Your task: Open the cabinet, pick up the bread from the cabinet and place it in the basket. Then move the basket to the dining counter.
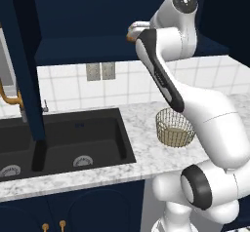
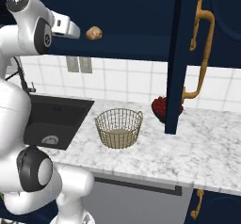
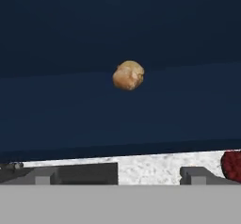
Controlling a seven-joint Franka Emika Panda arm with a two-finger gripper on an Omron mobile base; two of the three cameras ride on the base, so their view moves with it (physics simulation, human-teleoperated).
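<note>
Fingertips (image 3: 42,175) low in hand view, set wide apart, gripping nothing; gripper (image 2: 70,30) raised at cabinet (image 2: 141,16) height. Bread (image 2: 94,33) just ahead of gripper, inside open cabinet, not touched. Basket (image 2: 119,127) well below gripper on marble counter (image 2: 197,152), upright. Red object (image 2: 160,106) beyond basket, partly behind open door (image 2: 175,58).

A rendered home kitchen: a black sink (image 1: 63,141) is set into a white-grey marble table (image 2: 188,157), backed by a white tiled wall (image 2: 136,84). Dark navy cabinet (image 2: 175,58) doors with long brass handles (image 2: 201,49) hang above, and low navy cabinets (image 1: 73,209) sit below.
</note>
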